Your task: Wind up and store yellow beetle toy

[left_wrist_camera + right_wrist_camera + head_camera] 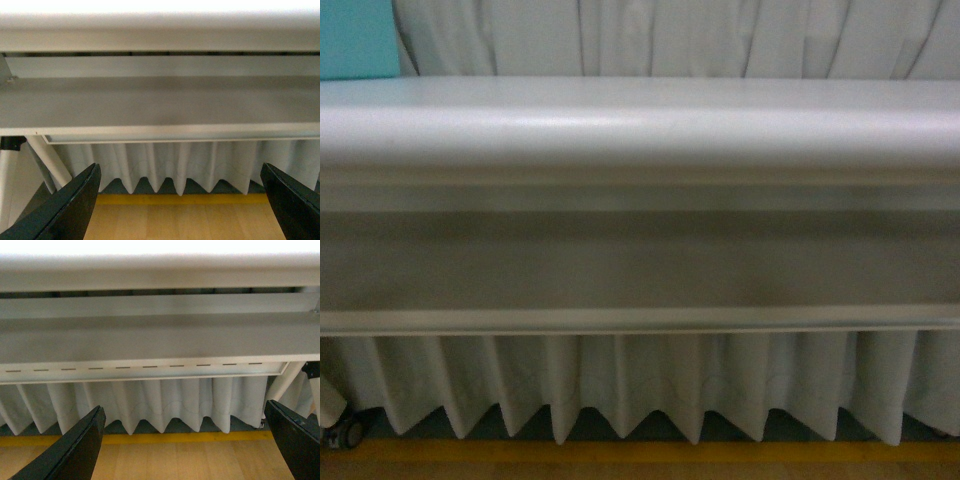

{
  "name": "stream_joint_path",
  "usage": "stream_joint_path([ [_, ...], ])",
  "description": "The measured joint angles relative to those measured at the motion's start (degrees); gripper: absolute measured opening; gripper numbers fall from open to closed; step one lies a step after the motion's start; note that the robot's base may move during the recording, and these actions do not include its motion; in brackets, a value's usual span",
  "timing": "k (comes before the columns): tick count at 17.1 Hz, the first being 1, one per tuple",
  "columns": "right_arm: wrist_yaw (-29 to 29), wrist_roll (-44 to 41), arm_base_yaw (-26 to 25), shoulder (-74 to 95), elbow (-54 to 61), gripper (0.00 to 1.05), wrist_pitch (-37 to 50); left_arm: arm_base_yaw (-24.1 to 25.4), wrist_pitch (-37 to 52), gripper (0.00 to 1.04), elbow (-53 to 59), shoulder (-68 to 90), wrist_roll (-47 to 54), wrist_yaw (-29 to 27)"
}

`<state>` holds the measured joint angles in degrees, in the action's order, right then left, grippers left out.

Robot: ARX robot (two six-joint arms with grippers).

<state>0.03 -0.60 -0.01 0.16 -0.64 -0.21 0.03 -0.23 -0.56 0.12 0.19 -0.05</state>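
Evidently the left hand (182, 210) and right hand (185, 450) both gape wide, empty, below the table edge (640, 120)

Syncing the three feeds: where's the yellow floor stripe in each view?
Front view: yellow floor stripe runs along the bottom edge, below the white pleated skirt.
Left wrist view: stripe crosses between the two dark fingertips, under the skirt.
Right wrist view: stripe lies just under the skirt, above the wood floor.
Shared landmark: the skirt's zigzag hem.
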Motion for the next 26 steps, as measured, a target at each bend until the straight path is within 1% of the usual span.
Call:
stream_joint_path([
  [26,0.00,0.00,0.00,0.02,0.00,0.98,-0.04,0.00,0.00,0.98,0.00,-0.02,0.00,0.02],
])
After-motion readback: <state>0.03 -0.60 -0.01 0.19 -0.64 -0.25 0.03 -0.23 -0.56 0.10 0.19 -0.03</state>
